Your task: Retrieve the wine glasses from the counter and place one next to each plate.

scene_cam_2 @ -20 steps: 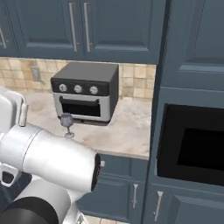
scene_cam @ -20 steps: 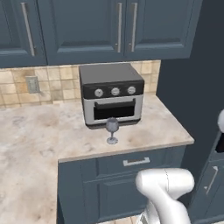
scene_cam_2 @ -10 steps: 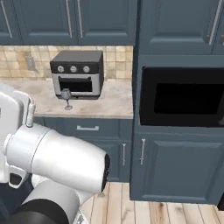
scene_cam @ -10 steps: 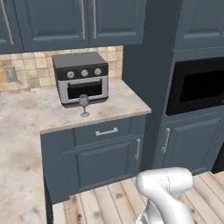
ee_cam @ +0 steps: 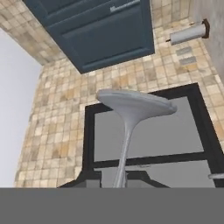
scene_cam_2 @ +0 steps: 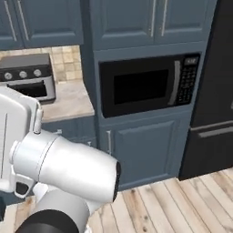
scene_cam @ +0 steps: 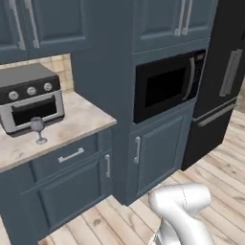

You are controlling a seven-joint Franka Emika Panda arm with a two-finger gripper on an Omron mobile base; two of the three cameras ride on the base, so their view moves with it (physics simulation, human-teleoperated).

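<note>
— On the tabletop (scene_cam: 72,127), where exactly does the wine glass (scene_cam: 38,129) stand?
— Upright, just in front of the toaster oven (scene_cam: 29,98), near the front edge.
— And the other glass (ee_cam: 130,127)?
— Hand view shows its foot and thin stem rising from the bottom edge, by the gripper.
— Gripper closed on it?
— Can't tell; the fingertips are hidden.

Glossy white rounded arm (scene_cam_2: 68,170), dark joint bands, smooth cylindrical links
</note>
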